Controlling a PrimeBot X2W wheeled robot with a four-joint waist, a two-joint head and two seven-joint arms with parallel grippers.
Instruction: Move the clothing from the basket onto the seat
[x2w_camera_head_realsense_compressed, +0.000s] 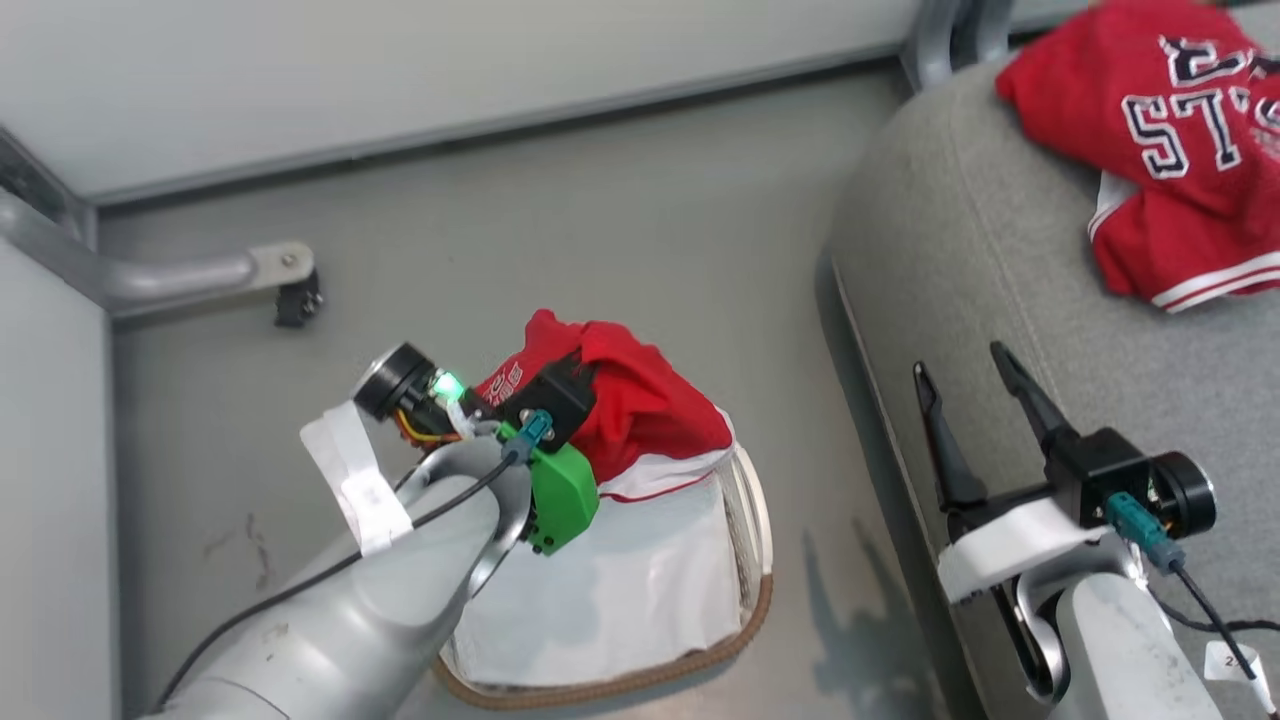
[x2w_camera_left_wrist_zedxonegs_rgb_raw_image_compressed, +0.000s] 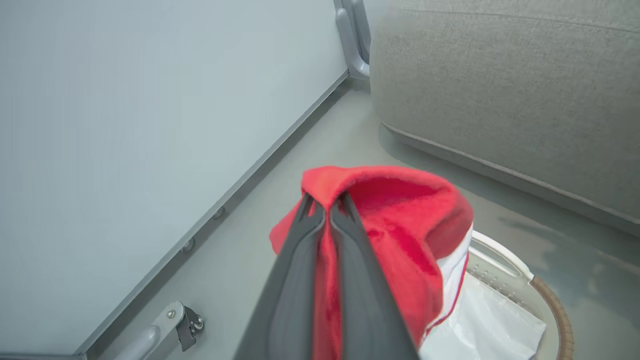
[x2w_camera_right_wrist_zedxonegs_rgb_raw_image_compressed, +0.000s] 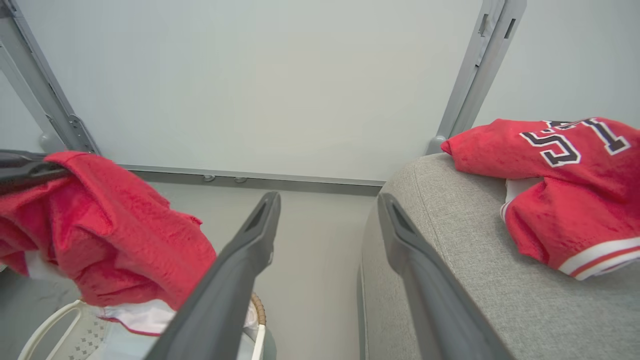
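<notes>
My left gripper (x2w_camera_left_wrist_zedxonegs_rgb_raw_image_compressed: 325, 204) is shut on a fold of a red garment (x2w_camera_head_realsense_compressed: 640, 400), which hangs lifted over the far end of the basket (x2w_camera_head_realsense_compressed: 620, 685). White lining fills the basket's inside, and its brown rim (x2w_camera_left_wrist_zedxonegs_rgb_raw_image_compressed: 555, 310) shows under the cloth (x2w_camera_left_wrist_zedxonegs_rgb_raw_image_compressed: 400, 215). A second red garment (x2w_camera_head_realsense_compressed: 1180, 150) with black, white-edged lettering lies on the grey seat (x2w_camera_head_realsense_compressed: 1000, 300) at the upper right. My right gripper (x2w_camera_head_realsense_compressed: 955, 358) stands open over the seat's left edge with nothing between its fingers. The right wrist view has the lifted garment (x2w_camera_right_wrist_zedxonegs_rgb_raw_image_compressed: 125, 235) at left and the lettered one (x2w_camera_right_wrist_zedxonegs_rgb_raw_image_compressed: 565, 185) at right.
A pale wall panel runs behind the basket and the seat. A metal frame leg with a dark caster (x2w_camera_head_realsense_compressed: 290, 290) juts onto the grey floor at left, and a grey post (x2w_camera_head_realsense_compressed: 940, 40) stands by the seat's far corner. Bare floor lies between basket and seat.
</notes>
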